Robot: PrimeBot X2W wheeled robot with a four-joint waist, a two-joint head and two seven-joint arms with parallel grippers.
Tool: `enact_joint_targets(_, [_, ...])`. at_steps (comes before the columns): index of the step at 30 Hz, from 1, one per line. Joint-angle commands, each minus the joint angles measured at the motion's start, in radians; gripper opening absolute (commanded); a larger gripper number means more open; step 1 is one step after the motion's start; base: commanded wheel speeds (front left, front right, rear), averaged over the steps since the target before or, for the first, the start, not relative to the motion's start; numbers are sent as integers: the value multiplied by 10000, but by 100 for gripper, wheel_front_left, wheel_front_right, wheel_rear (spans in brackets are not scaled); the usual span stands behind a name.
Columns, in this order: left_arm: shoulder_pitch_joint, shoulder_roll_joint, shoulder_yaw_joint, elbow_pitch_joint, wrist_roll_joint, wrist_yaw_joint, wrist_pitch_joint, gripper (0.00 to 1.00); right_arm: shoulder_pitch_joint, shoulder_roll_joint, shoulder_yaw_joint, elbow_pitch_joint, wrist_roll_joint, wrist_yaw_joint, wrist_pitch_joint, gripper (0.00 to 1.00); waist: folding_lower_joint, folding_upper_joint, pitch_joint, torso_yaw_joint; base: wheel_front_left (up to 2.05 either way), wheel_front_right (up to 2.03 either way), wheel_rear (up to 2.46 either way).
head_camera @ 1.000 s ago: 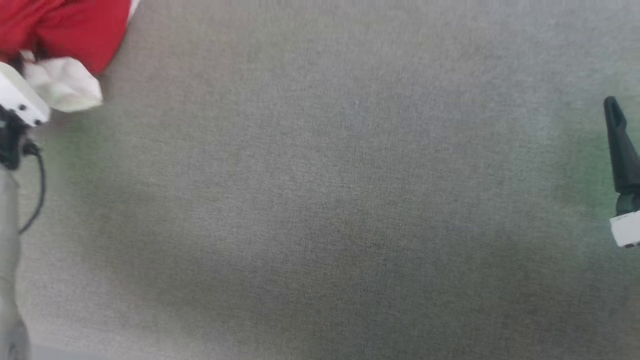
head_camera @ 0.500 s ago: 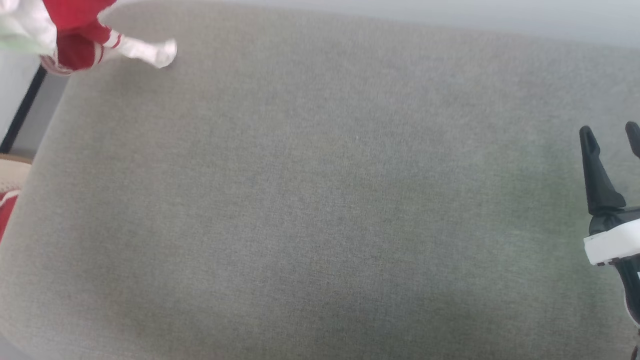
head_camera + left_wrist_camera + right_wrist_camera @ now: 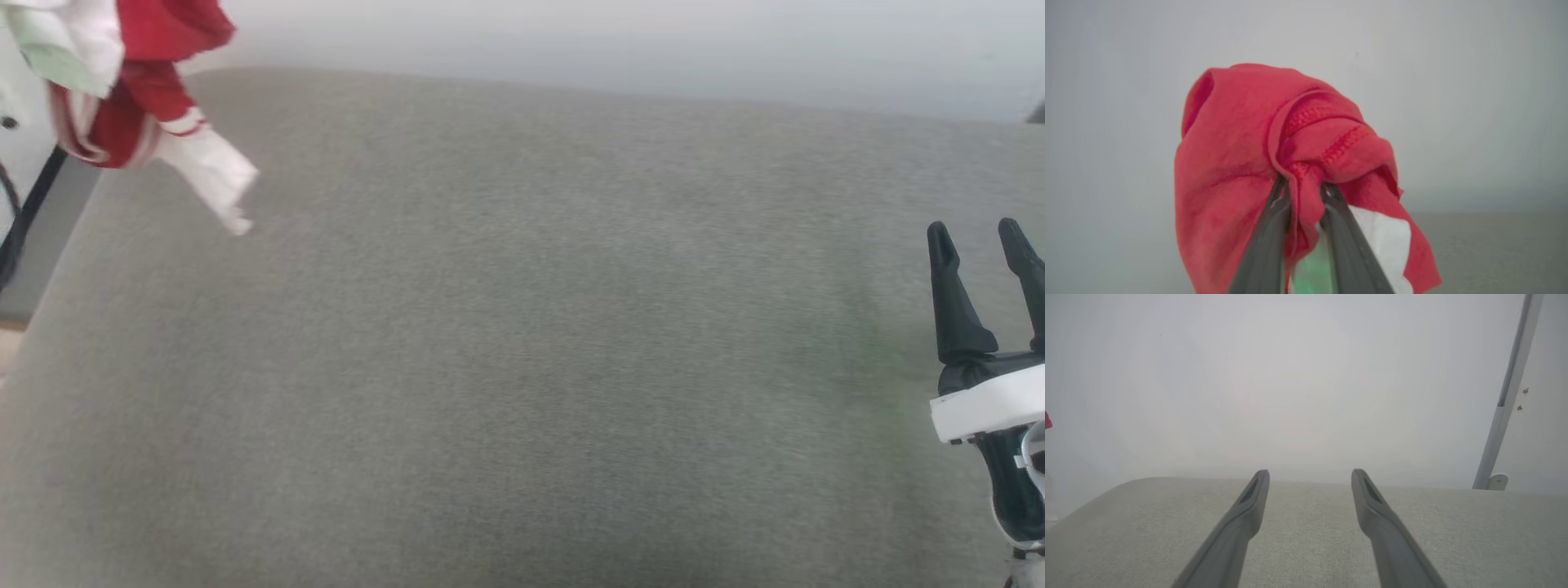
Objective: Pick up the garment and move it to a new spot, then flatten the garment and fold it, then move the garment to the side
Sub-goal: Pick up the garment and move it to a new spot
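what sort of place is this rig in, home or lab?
Likely a plain indoor test room, though that is not certain. A grey upholstered cushion serves as the work surface, backed by a bare white wall with a pale conduit running up it. The red garment hangs from the left gripper.

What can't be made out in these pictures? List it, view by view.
- Head view: the garment is bunched and cut off by the top-left corner, and its folds would hide any print.
- Left wrist view: the left gripper has its fingertips buried in the red cloth it pinches.
- Head view: the open right gripper is partly cut off by the right edge.
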Motion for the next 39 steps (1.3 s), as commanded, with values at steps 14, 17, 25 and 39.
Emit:
enact_joint_targets(14, [984, -741, -888, -3620, -287, 727, 1847, 0, -316, 339, 0, 455, -8, -3, -509, 100, 0, 0, -122, -2145, 0, 0, 0])
enact_joint_targets(17, [814, -1094, -1281, -3836, -318, 743, 2003, 0, -339, 419, 34, 587, -17, -3, -601, 100, 0, 0, -93, -2565, 0, 0, 0])
enact_joint_targets(25, [329, -1862, -2095, -3761, -432, 570, 2094, 0, -494, 522, 98, 910, 88, -3, -863, 100, 0, 0, 113, -3344, 0, 0, 0])
enact_joint_targets(39, [1621, -2849, -3167, -3458, -373, 992, 1808, 0, -729, 552, 372, 1381, 279, -3, -1270, 100, 0, 0, 775, -3567, 0, 0, 0])
